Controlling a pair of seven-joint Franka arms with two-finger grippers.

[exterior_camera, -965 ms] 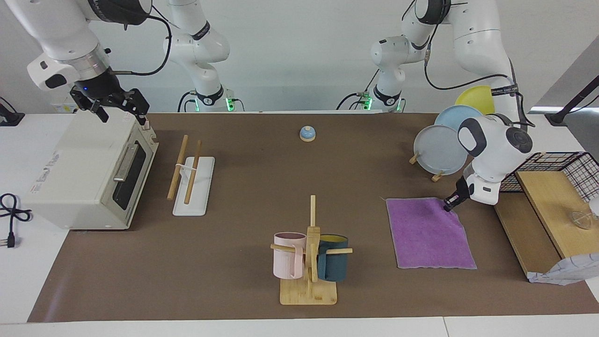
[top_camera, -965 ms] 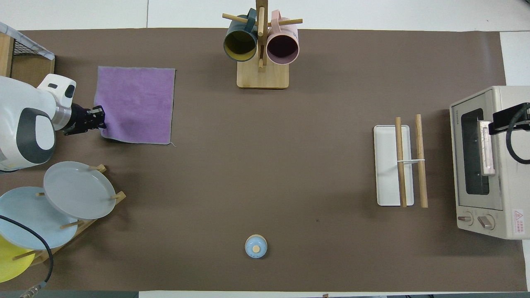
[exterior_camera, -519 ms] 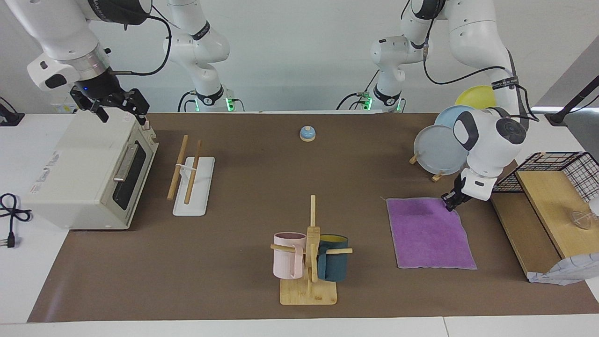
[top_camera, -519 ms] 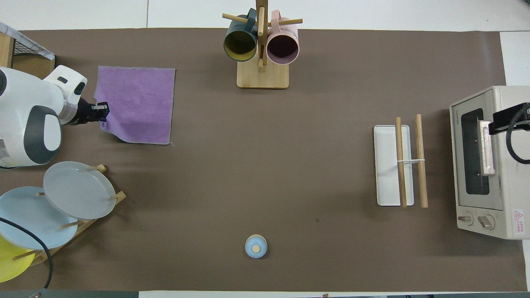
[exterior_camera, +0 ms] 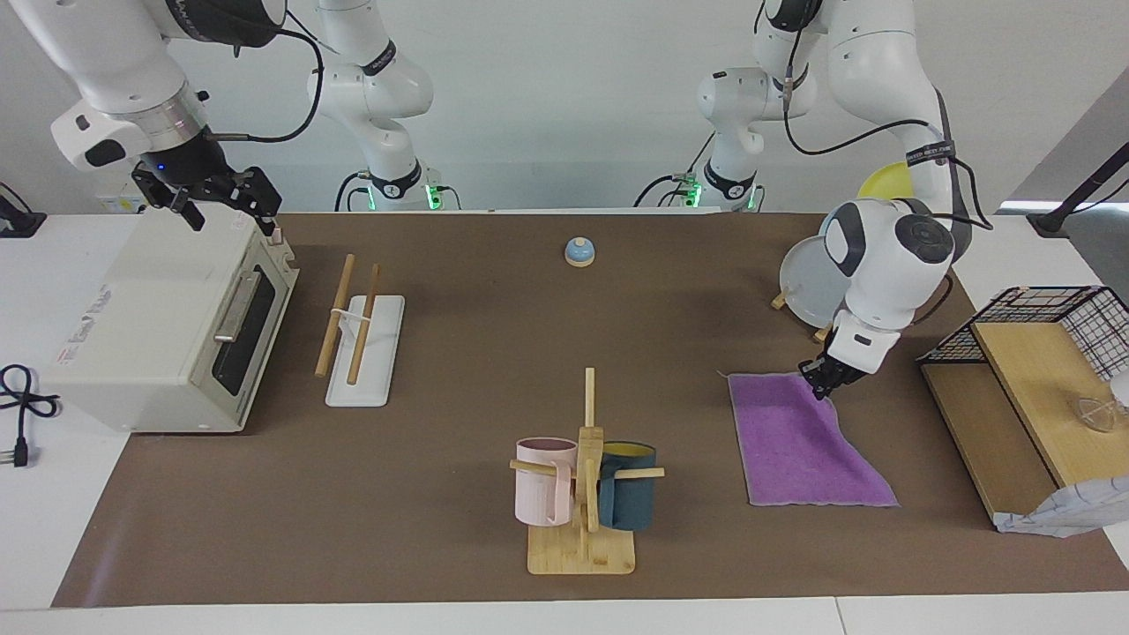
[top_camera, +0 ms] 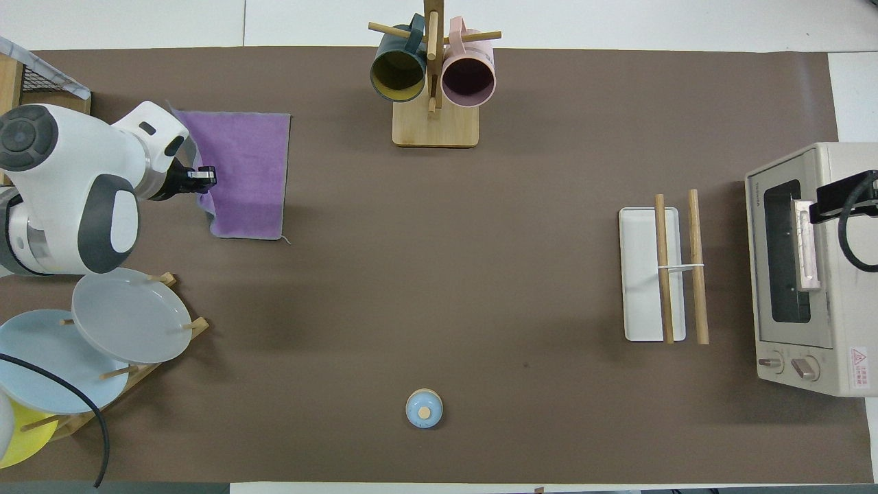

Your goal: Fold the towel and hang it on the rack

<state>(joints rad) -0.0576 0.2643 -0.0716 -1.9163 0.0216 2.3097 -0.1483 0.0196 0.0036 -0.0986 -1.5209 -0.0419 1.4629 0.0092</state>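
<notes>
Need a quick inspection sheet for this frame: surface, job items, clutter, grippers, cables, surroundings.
Surface: brown mat covers the table.
Job's things: towel purple face up, one corner lifted and drawn inward; the rest lies flat. Rack toward the right arm's end, nothing on its rods.
Clutter: mug tree with two mugs; plate stand with plates; blue bell; toaster oven; wire basket on a wooden shelf.
Grippers: left gripper shut on the towel corner. Right gripper over the toaster oven, waiting.
Cables: black power cord on the white surface beside the toaster oven; arm cables hang off both arms.
Surroundings: white wall; two more white robot arms at the back of the table, a dark bar at the right edge.
</notes>
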